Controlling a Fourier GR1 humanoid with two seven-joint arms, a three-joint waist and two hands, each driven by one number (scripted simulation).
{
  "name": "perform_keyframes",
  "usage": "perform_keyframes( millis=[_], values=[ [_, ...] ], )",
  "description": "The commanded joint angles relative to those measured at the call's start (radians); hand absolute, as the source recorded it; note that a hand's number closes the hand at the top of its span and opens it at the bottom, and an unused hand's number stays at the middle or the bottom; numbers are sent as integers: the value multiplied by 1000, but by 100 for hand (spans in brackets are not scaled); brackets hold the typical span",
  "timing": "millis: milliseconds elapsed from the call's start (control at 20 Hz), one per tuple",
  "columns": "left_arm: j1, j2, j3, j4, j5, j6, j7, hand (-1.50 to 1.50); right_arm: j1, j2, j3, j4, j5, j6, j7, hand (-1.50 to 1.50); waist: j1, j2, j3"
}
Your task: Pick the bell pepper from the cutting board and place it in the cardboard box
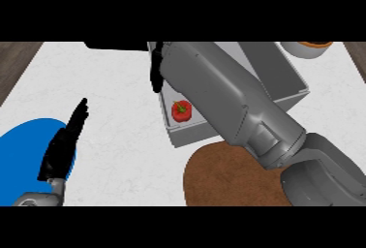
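The red bell pepper (180, 110) with a green stem lies inside the grey box (297, 80), near the box's left wall. My right forearm stretches from the lower right across the box. Its black right hand (157, 72) hangs over the box's far left corner, above and apart from the pepper, fingers straight with nothing in them. The brown round cutting board (225, 181) lies just in front of the box and carries nothing that I can see; my arm hides its right part. My left hand (63, 145) rests open at the lower left, fingers up.
A blue plate (25, 150) lies at the lower left, partly under my left hand. A pale bowl (306, 49) with something orange in it stands at the back right. Wooden floor shows past the white counter's left and right edges.
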State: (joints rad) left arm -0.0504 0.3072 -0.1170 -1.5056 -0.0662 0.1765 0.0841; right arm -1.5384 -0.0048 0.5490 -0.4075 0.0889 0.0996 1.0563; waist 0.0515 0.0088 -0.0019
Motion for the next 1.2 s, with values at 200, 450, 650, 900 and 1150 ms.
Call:
perform_keyframes(
  millis=[200,450,650,900,1150],
  values=[
    [-50,31,60,56,8,-35,-15,0,20,5,49,-5,-35,11,63,-150,-7,1,0],
    [17,19,24,-48,6,-48,29,0,46,5,59,-18,-88,-14,88,150,12,0,0],
    [-13,-2,38,-5,-3,-34,16,0,51,5,130,-18,-11,-43,11,150,-6,-1,0],
    [-38,-30,29,36,-28,-13,12,0,-5,5,190,38,69,-70,-4,150,1,4,0],
    [77,-5,78,14,-8,-1,-24,0,330,-126,286,-54,169,-161,-176,150,-104,-30,4]
  ],
)
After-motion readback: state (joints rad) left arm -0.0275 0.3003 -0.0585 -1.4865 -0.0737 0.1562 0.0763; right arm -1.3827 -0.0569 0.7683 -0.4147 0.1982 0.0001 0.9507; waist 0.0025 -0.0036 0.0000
